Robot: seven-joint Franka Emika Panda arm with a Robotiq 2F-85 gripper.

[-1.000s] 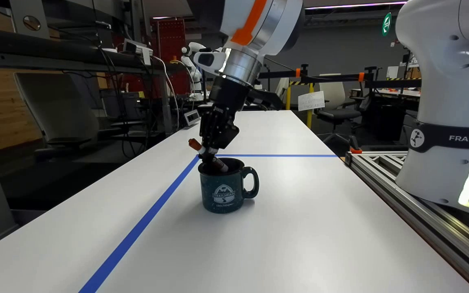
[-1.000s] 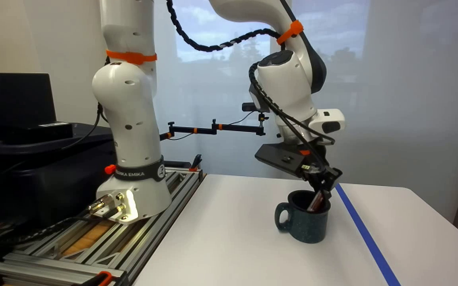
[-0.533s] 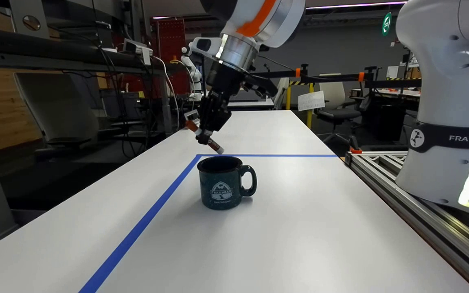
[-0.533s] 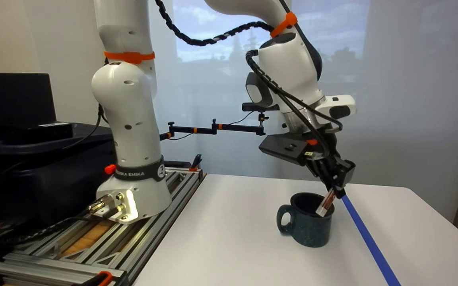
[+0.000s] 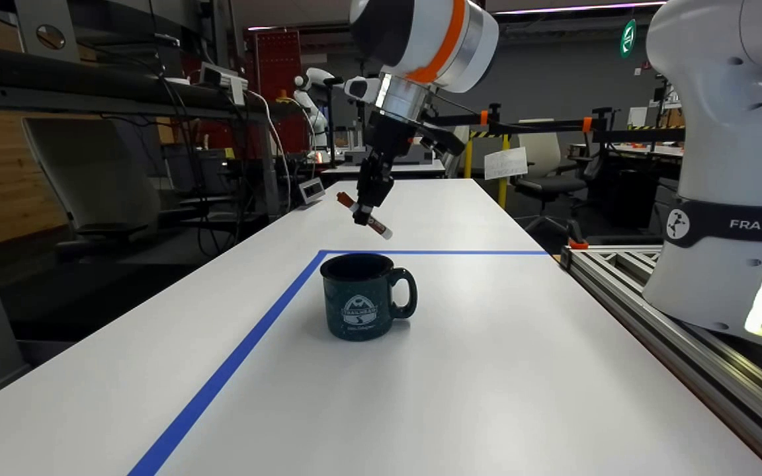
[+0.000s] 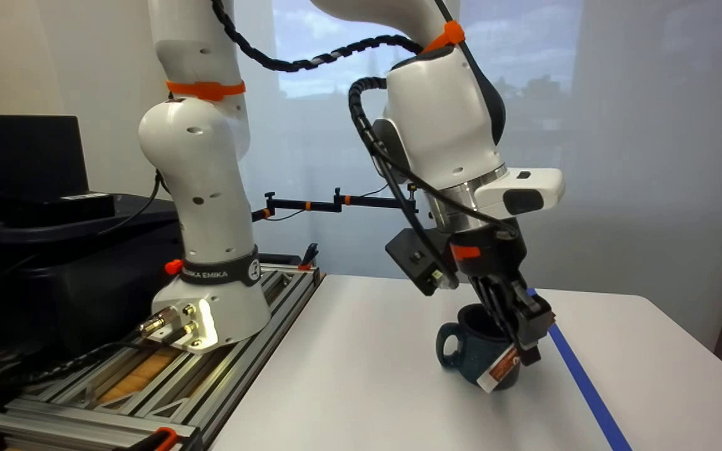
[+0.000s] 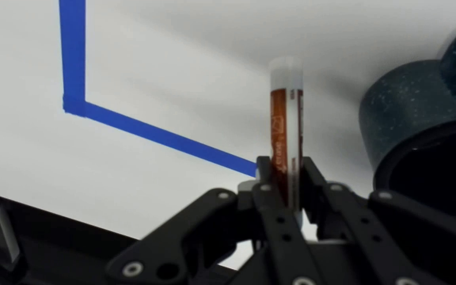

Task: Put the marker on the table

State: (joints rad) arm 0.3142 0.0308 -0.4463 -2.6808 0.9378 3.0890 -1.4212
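Observation:
The marker has an orange-brown label, a white end and a brown end. It shows in both exterior views (image 5: 380, 228) (image 6: 500, 371) and in the wrist view (image 7: 286, 114). My gripper (image 5: 362, 215) is shut on its middle, and the fingertips press both sides in the wrist view (image 7: 285, 166). The marker is tilted, held above the white table (image 5: 520, 370), outside the dark green mug (image 5: 358, 307). In an exterior view (image 6: 470, 347) the marker passes in front of the mug. The mug stands upright, to the right of the gripper in the wrist view (image 7: 406, 99).
Blue tape (image 5: 242, 357) marks lines on the table, with a corner in the wrist view (image 7: 73, 105). A small grey device (image 5: 311, 190) stands at the table's far left edge. The robot base (image 6: 210, 313) is on a metal rail frame beside the table.
One second ago the marker's end was inside the mug in my gripper. It was lifted out, then carried away from the mug over the table. The mug shifted slightly.

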